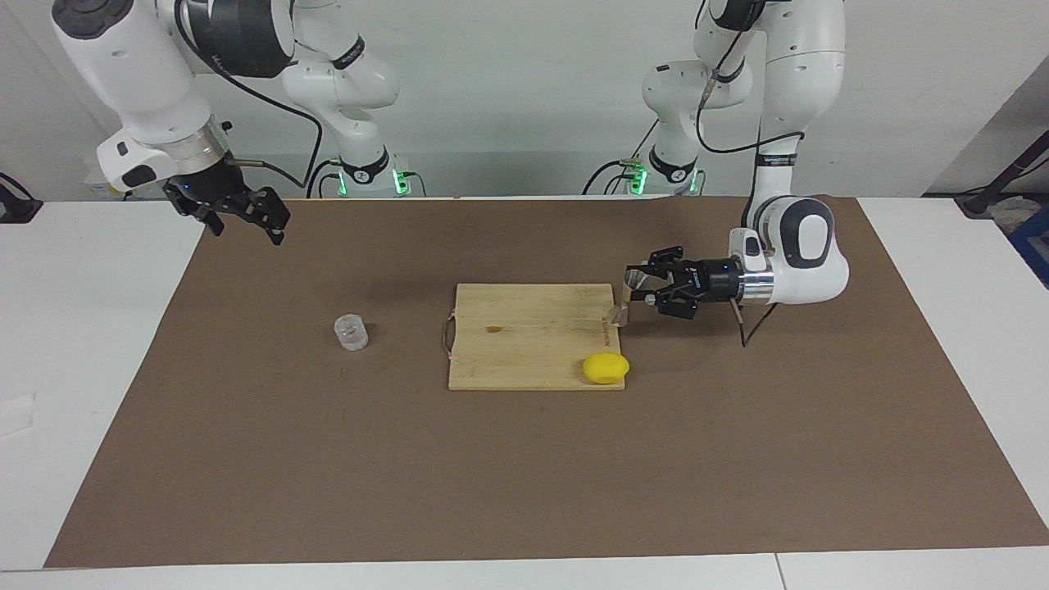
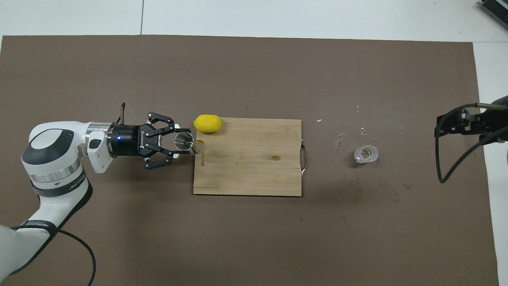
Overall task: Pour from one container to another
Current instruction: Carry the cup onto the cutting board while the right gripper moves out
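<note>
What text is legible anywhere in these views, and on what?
"ROBOTIQ": white lettering on the left gripper body, overhead view.
Cutting board: a short mark burned in near the edge at the left arm's end; too small to read.
Arm wrist bands: dark bands with white lettering, too small to read.
Nothing on the jigger, glass or lemon.
</note>
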Tool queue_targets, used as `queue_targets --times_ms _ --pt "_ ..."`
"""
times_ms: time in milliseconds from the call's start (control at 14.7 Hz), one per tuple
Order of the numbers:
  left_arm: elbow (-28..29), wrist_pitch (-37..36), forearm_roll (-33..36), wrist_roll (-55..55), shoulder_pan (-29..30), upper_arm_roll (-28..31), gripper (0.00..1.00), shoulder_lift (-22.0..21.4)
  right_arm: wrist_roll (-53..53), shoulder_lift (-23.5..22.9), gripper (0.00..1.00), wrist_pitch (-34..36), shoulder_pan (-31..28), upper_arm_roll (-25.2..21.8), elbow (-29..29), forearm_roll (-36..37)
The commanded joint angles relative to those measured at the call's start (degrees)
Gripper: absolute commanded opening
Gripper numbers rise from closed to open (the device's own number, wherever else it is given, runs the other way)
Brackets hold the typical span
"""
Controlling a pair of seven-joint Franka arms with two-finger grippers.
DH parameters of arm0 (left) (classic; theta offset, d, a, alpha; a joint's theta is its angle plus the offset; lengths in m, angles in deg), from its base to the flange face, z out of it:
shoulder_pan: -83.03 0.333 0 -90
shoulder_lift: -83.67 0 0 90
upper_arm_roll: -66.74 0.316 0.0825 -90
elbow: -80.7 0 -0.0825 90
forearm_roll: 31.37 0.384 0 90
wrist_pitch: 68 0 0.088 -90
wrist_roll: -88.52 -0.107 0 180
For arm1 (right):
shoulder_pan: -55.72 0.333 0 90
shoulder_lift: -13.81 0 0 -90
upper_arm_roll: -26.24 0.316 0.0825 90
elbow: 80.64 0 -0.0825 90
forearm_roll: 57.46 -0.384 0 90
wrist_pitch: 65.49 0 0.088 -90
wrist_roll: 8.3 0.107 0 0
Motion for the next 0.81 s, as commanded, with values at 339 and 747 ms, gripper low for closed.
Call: queue_targets --times_ms 339,747 --pt "4.7 20.8 -19.3 0.4 -17.4 0.8 0.5 -6.0 25.7 1.0 0.93 -4.6 -0.3 0.4 -3.3 -6.2" --pt "4.7 35.3 -36.3 -8.9 -29.9 0.8 0.51 -5.2 45.4 0.2 0.92 -8.7 -0.3 0.4 -7.7 -10.1"
